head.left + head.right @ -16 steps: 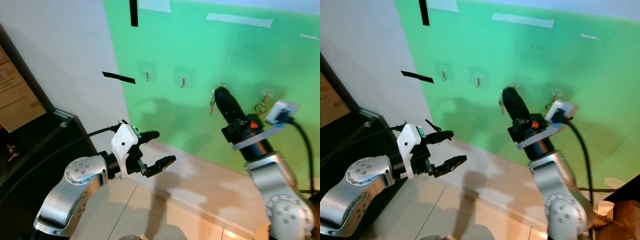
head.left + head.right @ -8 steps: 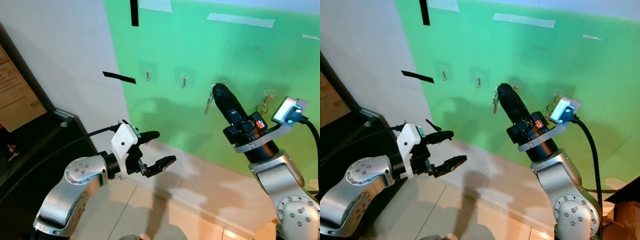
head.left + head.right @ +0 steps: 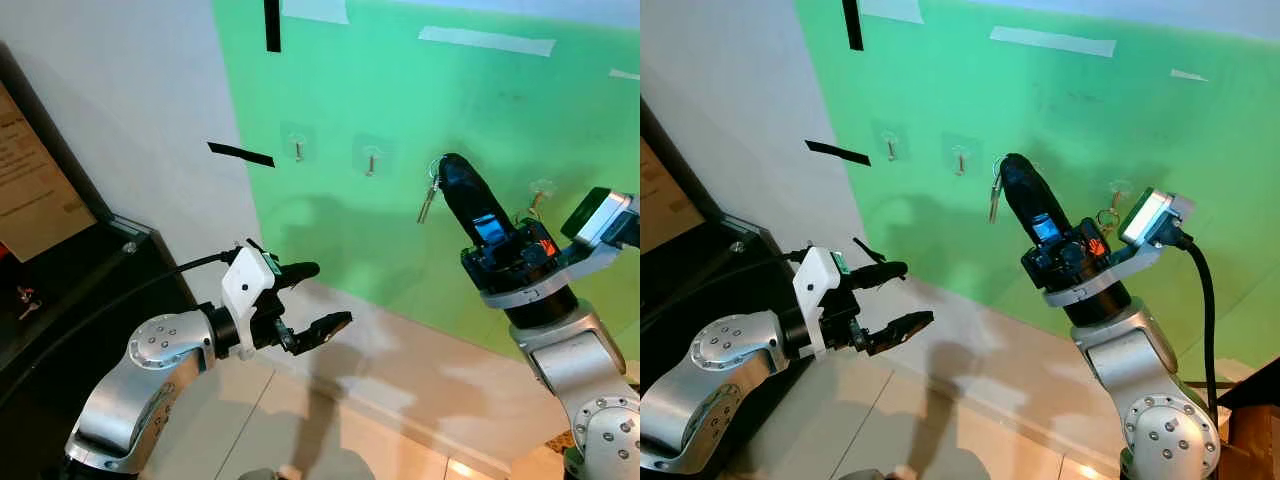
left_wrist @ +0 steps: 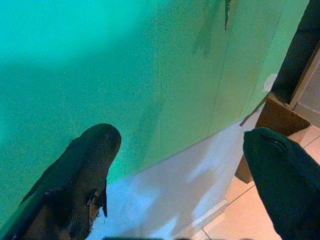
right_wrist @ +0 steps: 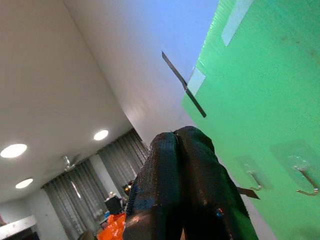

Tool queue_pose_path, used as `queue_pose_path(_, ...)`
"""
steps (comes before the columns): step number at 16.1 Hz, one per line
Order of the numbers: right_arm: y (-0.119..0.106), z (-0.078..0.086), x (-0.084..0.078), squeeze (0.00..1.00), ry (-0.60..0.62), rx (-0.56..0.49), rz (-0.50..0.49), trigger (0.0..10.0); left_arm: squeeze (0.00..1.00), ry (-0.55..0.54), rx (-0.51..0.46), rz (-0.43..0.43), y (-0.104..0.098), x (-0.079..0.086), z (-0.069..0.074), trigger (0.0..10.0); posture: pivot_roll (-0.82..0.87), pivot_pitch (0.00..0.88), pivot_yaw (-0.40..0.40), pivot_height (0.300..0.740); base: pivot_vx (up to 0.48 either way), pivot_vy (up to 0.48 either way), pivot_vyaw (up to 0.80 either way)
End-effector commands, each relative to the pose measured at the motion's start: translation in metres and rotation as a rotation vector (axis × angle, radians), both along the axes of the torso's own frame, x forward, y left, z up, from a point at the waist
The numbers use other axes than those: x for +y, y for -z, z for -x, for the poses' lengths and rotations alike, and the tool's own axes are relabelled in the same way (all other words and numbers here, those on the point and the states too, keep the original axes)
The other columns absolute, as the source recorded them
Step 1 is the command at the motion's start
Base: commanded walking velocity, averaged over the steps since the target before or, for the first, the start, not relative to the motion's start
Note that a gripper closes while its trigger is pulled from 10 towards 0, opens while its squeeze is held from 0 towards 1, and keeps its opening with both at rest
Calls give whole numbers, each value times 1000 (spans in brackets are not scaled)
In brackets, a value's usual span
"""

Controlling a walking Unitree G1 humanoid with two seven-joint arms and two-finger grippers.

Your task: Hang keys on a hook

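— Fingers of the right gripper [image 3: 447, 172] are pressing together on the keys [image 3: 428, 200], lifting them to the third hook [image 3: 439, 166] on the green wall [image 3: 480, 110].

— Left gripper [image 3: 318, 297]?

— Idling with fingers apart, raised in the air, staying clear.

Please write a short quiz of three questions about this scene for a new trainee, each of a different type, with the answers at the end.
1. True or false: the right gripper is raised to the green board with a key dangling beside its tip.
2. Multiple choice: the left gripper is (A) shut on a key, (B) open and holding nothing, (C) touching a hook.
3. Fill in: left of the right gripper, the board carries ___ bare hooks.

Key: 1 true. 2 B. 3 two; another hook, to the right of the gripper, has a key ring under it.
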State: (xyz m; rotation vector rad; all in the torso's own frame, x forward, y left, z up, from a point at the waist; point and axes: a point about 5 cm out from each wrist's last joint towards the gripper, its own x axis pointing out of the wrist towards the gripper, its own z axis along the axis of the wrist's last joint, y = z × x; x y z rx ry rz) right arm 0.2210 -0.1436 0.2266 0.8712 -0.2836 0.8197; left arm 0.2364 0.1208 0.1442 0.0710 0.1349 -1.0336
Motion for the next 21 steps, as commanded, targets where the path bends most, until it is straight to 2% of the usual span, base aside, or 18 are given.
queue_pose_path(1,-6,3,3,0,-20,-30,8,10000,0,-1,3,-10,-1,3,2,10000,-25,0,71,740,0,0,0)
queue_pose_path(2,-6,2,4,0,-17,-26,26,10000,0,-1,3,-10,-1,3,2,10000,-25,0,71,740,0,0,0)
queue_pose_path(3,0,-4,6,0,36,4,126,10000,0,-2,3,-10,-1,3,1,10000,-26,0,71,740,0,0,0)
queue_pose_path(4,11,-16,6,0,162,46,289,10000,0,-1,3,-10,-1,3,1,10000,-26,0,71,740,0,0,0)
queue_pose_path(5,16,-26,4,0,253,76,354,10000,0,0,2,-9,-1,2,2,10000,-26,0,72,740,0,0,0)
queue_pose_path(13,12,-40,0,0,440,40,463,10000,0,-8,2,-7,-2,2,0,10000,-22,0,69,740,0,0,0)
queue_pose_path(16,15,-45,3,0,485,36,563,10000,0,-8,2,-5,-2,1,-1,10000,-23,0,68,740,0,0,0)
queue_pose_path(19,24,-48,7,0,474,68,645,10000,0,-11,2,-6,-2,2,-1,10000,-19,0,65,740,0,0,0)
queue_pose_path(21,30,-54,0,0,561,127,654,10000,0,-14,1,-6,-1,2,-2,10000,-17,0,63,740,0,0,0)
